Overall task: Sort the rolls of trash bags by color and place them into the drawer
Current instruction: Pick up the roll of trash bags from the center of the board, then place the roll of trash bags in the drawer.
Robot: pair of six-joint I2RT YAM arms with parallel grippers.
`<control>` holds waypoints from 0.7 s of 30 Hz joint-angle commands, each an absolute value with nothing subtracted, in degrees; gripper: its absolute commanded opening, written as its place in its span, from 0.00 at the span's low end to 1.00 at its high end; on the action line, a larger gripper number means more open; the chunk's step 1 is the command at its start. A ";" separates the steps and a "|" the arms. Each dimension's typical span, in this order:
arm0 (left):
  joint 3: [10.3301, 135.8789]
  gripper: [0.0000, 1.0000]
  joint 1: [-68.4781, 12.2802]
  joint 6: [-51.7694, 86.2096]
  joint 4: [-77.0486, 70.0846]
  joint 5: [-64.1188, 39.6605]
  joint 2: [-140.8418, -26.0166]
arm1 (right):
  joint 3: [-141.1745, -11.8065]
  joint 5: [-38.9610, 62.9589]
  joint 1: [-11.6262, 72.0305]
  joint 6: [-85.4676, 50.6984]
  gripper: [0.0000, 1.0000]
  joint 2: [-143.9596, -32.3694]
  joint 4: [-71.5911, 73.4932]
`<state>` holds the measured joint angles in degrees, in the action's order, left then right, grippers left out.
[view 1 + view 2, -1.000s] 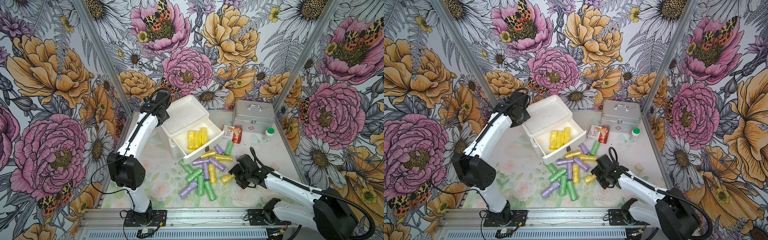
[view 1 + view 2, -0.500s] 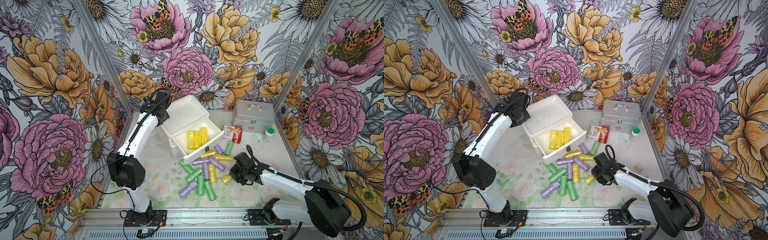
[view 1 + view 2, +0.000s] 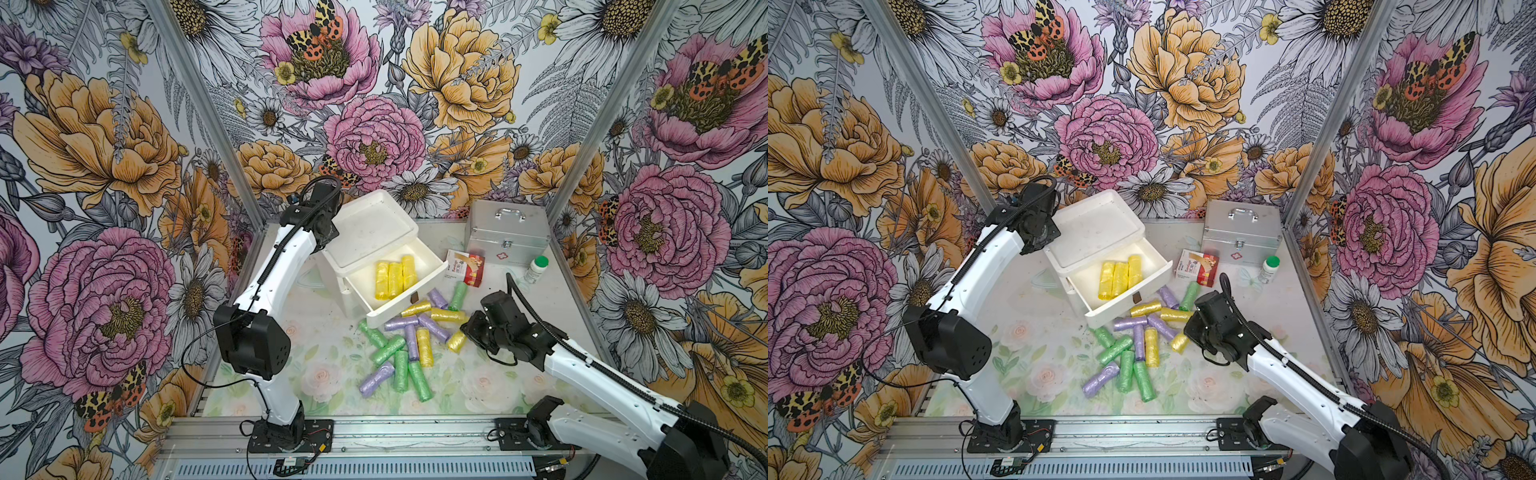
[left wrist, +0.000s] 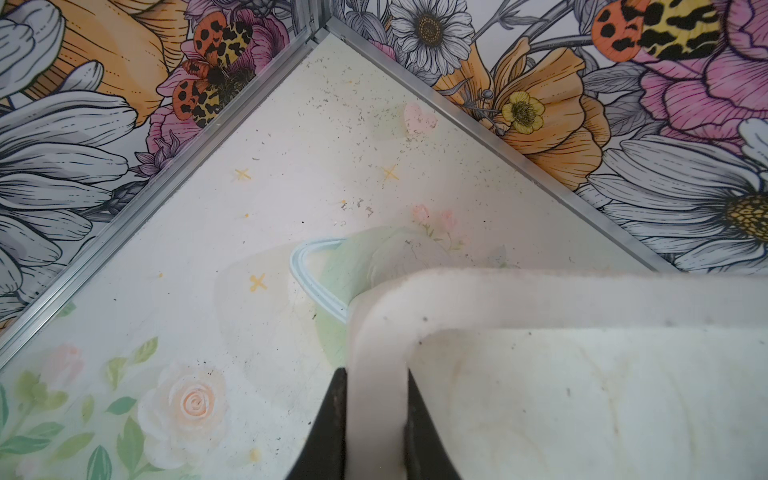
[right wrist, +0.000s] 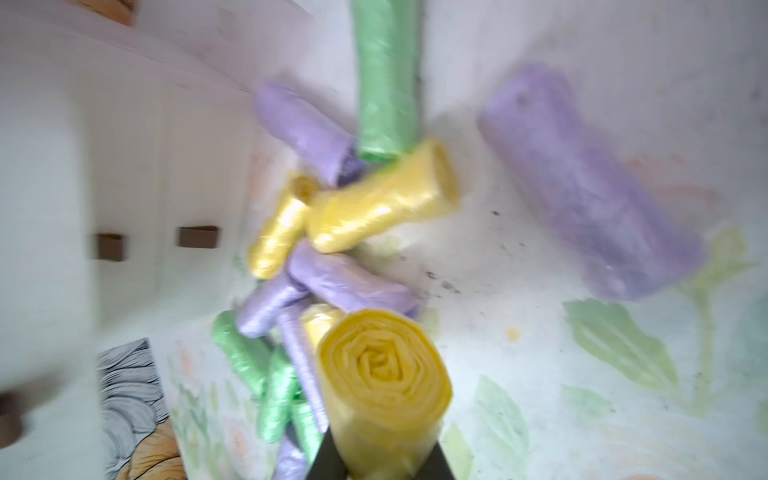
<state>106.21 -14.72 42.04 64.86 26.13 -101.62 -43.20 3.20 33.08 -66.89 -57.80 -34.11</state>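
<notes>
Left gripper [image 4: 374, 376] clamped on cabinet rim [image 4: 540, 299] behind drawer [image 3: 399, 313], likely bracing unit against sliding

Right gripper [image 5: 382, 453] pinched on sides of yellow roll [image 5: 384, 374] just in front of drawer, at edge of loose pile [image 3: 405, 345] of lilac, green, yellow rolls; lifted clear of table

Three yellow rolls [image 3: 395, 276] lie side by side inside drawer, grouped by colour, bare floor either side for other colours; held roll probably goes beside them

The right wrist view is smearing the white drawer [image 5: 124, 166] and the loose rolls [image 5: 349, 282]. A yellow roll [image 5: 384, 386] is covering the right fingers [image 5: 324, 465] (only dark slivers are showing). Right of centre in a top view, the red box [image 3: 466, 267] is showing print too small to read.
</notes>
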 commanded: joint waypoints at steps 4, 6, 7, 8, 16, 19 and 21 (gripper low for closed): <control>102.59 0.00 -14.15 47.22 63.72 12.63 -106.66 | -66.95 10.05 33.62 -52.84 0.06 -65.44 -39.62; 102.57 0.00 -14.14 47.20 63.71 12.49 -106.52 | -75.96 12.72 34.54 -50.18 0.07 -70.52 -41.31; 102.49 0.00 -14.15 47.28 63.72 12.48 -106.49 | -79.18 13.14 35.26 -49.21 0.07 -72.46 -41.56; 102.48 0.00 -14.15 47.29 63.72 12.40 -106.31 | -82.94 13.86 35.85 -48.09 0.07 -74.53 -41.68; 102.61 0.00 -14.23 47.59 63.70 12.39 -106.52 | -103.93 20.74 38.00 -40.69 0.08 -92.09 -45.15; 102.49 0.00 -14.24 47.59 63.72 12.39 -106.59 | -106.28 20.95 38.74 -40.03 0.08 -96.72 -45.31; 102.32 0.00 -14.26 47.55 63.72 12.39 -106.61 | -107.54 20.51 39.39 -39.56 0.08 -99.06 -45.34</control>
